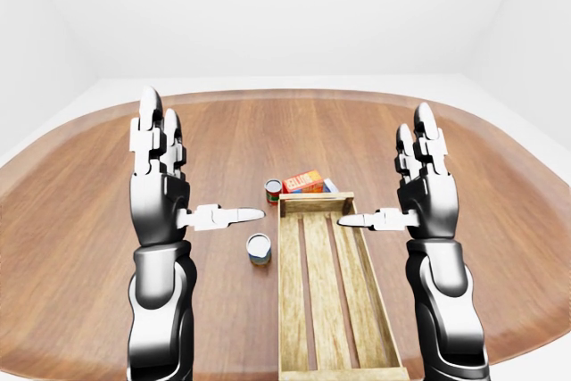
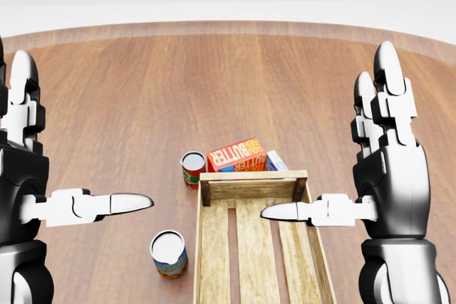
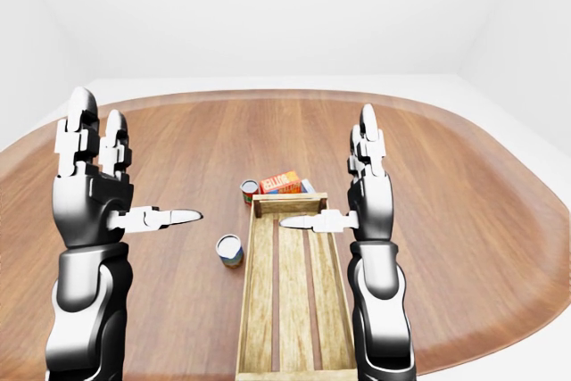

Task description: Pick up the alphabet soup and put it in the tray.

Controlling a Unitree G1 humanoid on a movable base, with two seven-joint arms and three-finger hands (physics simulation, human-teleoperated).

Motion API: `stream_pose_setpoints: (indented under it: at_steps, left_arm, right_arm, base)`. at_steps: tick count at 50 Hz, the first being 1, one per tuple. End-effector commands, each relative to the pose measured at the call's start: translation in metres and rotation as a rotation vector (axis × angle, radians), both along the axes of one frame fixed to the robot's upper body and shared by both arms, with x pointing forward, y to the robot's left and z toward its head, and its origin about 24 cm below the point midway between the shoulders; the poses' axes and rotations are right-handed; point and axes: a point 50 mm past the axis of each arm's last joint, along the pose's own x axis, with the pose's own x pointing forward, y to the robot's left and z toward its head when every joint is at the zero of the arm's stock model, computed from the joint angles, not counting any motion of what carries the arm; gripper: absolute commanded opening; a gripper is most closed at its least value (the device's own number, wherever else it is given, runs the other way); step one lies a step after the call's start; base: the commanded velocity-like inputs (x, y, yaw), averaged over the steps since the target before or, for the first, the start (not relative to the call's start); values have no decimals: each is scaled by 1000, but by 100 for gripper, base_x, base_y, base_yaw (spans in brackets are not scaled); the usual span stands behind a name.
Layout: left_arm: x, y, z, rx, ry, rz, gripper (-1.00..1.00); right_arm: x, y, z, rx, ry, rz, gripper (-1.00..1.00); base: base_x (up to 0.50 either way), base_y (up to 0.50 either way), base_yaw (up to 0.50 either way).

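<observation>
Two cans stand on the wooden table left of the wooden slatted tray [image 2: 251, 176]. One has a red label [image 2: 192, 169] and stands by the tray's top left corner. The other has a blue and orange label [image 2: 169, 254] and stands lower, beside the tray's left rail. I cannot read which one is the alphabet soup. My left hand [image 1: 192, 176] is open, fingers upright and thumb pointing right, held above and left of the cans. My right hand [image 1: 388, 171] is open over the tray's top right part, thumb pointing left. Both hands are empty.
An orange butter box [image 2: 236, 154] lies just above the tray's top rail, with a small blue box [image 2: 276, 160] beside it. The tray has nothing in it. The round table [image 1: 500, 247] is wide, its edge curving along the left, right and top of the eye views.
</observation>
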Motion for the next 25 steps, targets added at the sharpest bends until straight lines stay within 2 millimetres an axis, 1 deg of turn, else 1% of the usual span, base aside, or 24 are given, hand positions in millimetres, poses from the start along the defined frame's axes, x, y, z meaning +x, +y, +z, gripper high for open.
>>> stream_pose_setpoints:
  at_steps: [1,4,5,19,25]
  left_arm:
    - [-1,-2,-3,1,12,-18,100]
    - [0,-2,-3,1,14,-18,100]
    - [0,-2,-3,0,16,-17,100]
    - [0,-1,-4,0,17,-17,100]
    - [0,-1,-4,1,18,-15,100]
  right_arm:
    - [2,-1,-3,-13,13,-39,100]
    - [2,-2,-5,5,22,-25,100]
    - [0,-1,-2,7,9,-14,100]
    - [0,0,-3,2,11,-7,100]
    - [1,-1,-6,2,29,-15,100]
  base:
    - [0,0,0]
    - [0,0,0]
    - [0,0,0]
    - [0,0,0]
    - [0,0,0]
